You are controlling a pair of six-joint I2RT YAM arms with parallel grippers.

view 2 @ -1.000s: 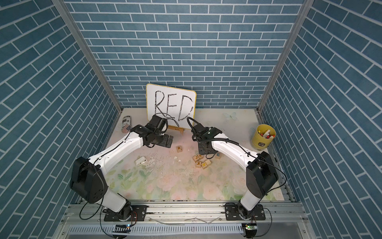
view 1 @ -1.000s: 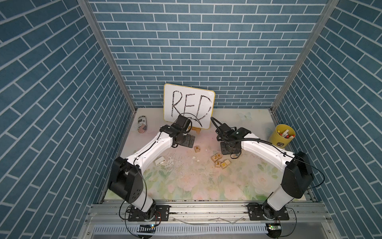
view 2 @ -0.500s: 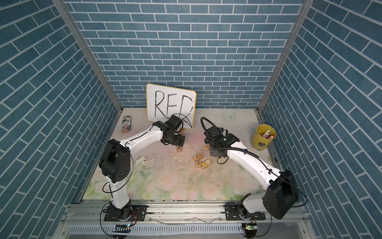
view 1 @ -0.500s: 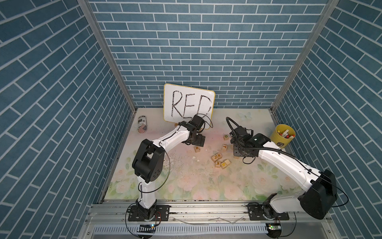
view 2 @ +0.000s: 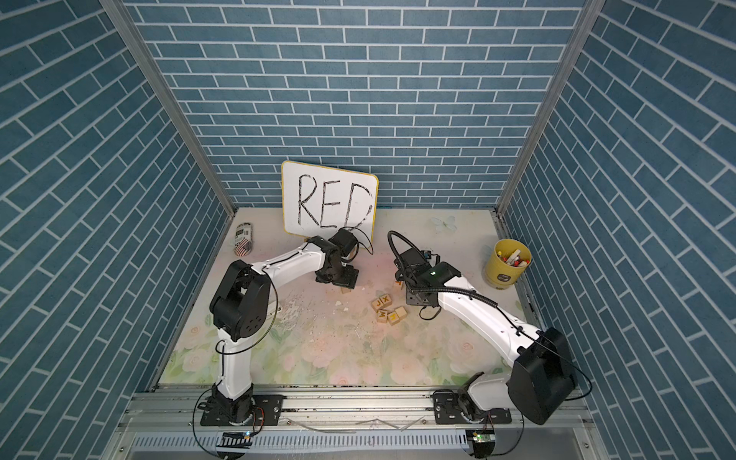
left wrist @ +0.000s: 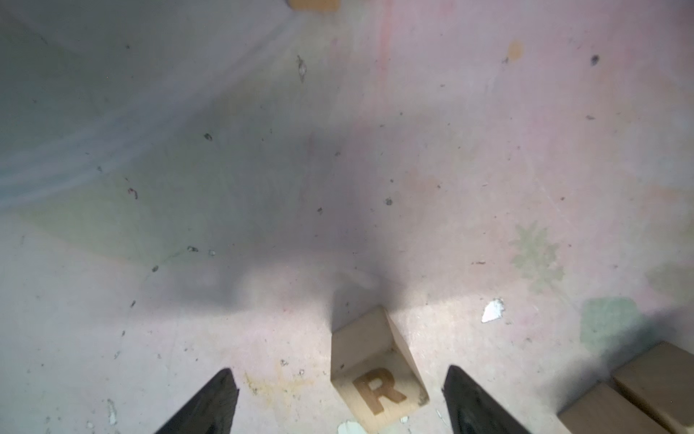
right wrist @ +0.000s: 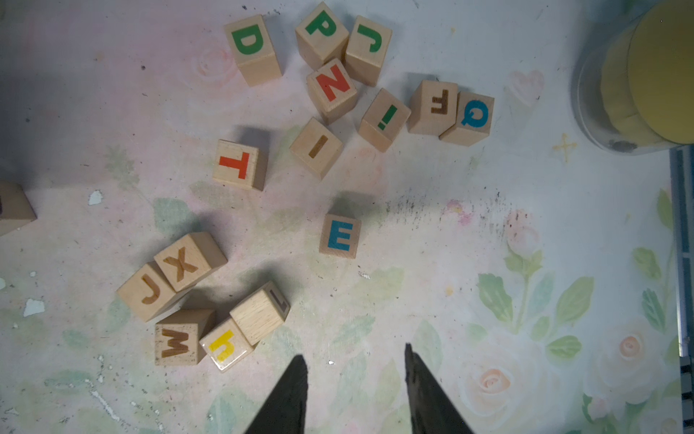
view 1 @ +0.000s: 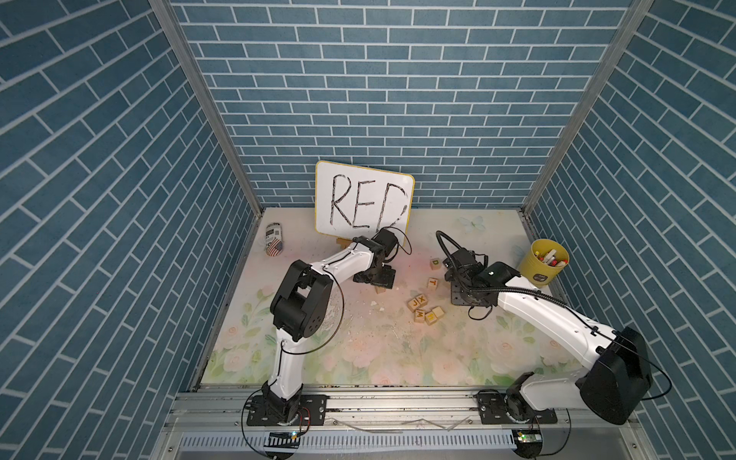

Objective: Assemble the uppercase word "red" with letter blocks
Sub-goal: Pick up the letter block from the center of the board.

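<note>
1. Three letters are wanted and none stands in a row yet. The whiteboard leaning at the back gives me the order.
2. My left tool is open and low, with a jaw on either side of the R block, which lies just in front of the whiteboard. I judge I am straddling it to close on the first letter. It sits nearer one jaw, so it may slide.
3. My right tool is empty, jaws slightly apart. It hangs over the spare cubes, and the E block lies straight ahead of it.
4. The D block stands nearer the whiteboard than the E block and touches neither tool.
</note>
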